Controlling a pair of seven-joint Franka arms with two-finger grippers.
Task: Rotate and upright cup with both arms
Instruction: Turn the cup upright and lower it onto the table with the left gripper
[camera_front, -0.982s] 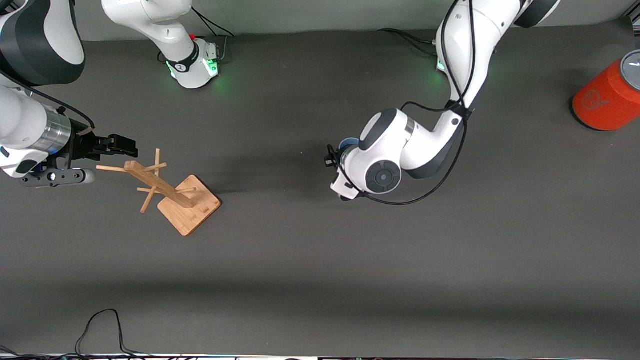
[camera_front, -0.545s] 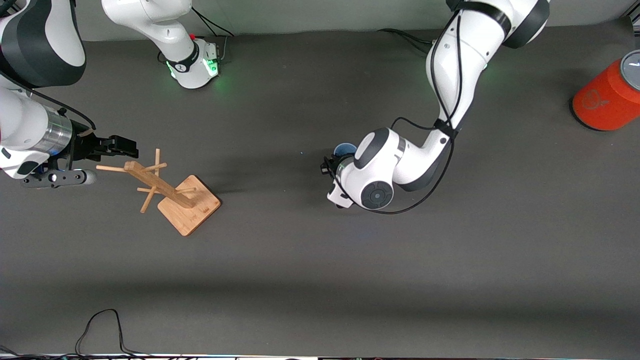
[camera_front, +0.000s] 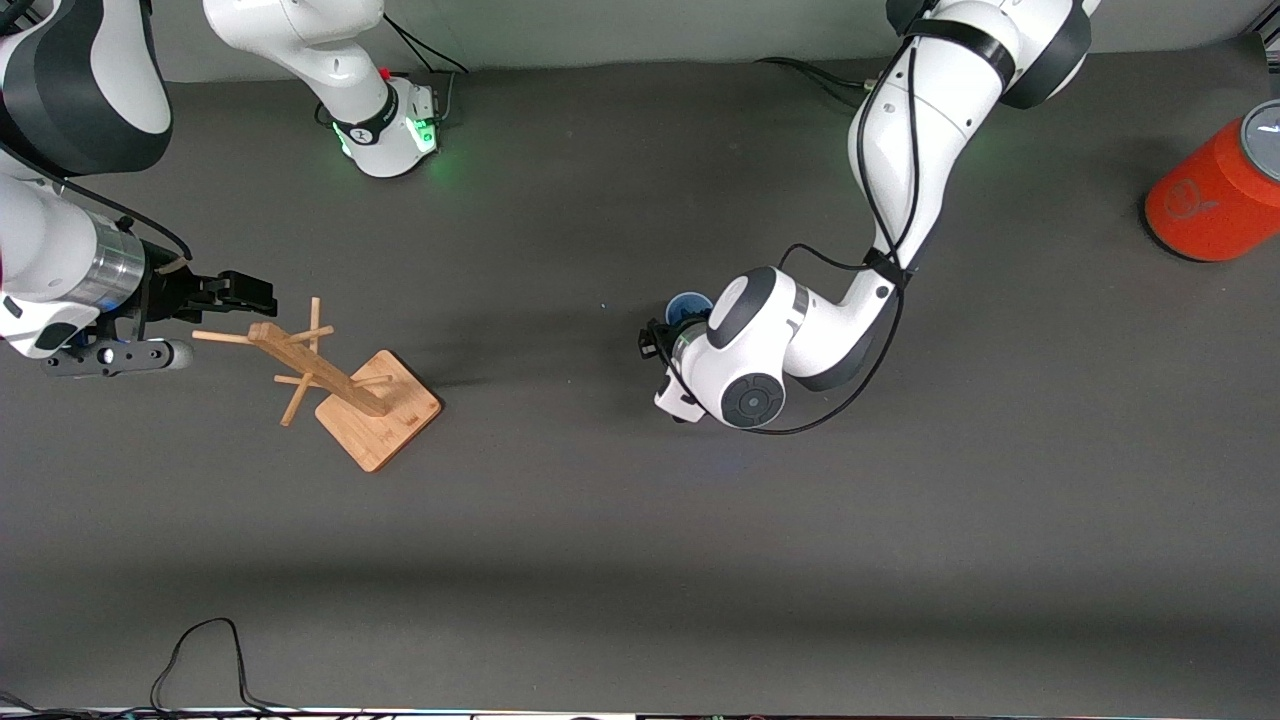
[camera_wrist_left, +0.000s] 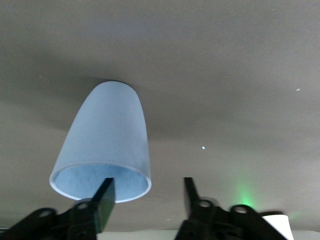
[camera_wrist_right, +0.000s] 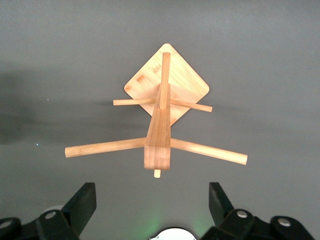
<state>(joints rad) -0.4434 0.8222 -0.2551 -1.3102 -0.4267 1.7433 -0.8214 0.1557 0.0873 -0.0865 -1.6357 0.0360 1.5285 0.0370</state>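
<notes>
The pale blue cup (camera_front: 687, 304) stands upright on the grey table, mouth up, partly hidden under the left arm's wrist (camera_front: 745, 350). In the left wrist view the cup (camera_wrist_left: 107, 140) rests on its narrow base. My left gripper (camera_wrist_left: 147, 192) is open just above its rim. One finger (camera_wrist_left: 104, 196) is over the cup's mouth and the other finger (camera_wrist_left: 190, 192) is outside its wall. Neither presses the cup. My right gripper (camera_front: 250, 290) waits open beside the top of a wooden rack, nothing between its fingers (camera_wrist_right: 84, 202).
A wooden peg rack (camera_front: 345, 385) on a square base stands toward the right arm's end of the table. A large orange cylinder (camera_front: 1215, 195) with a grey top lies at the left arm's end. A black cable (camera_front: 200, 650) loops along the table's near edge.
My left gripper has opened and let go of the cup, which now stands on its own. The left wrist shifted slightly, uncovering more of the cup's mouth. The right arm has not moved.
</notes>
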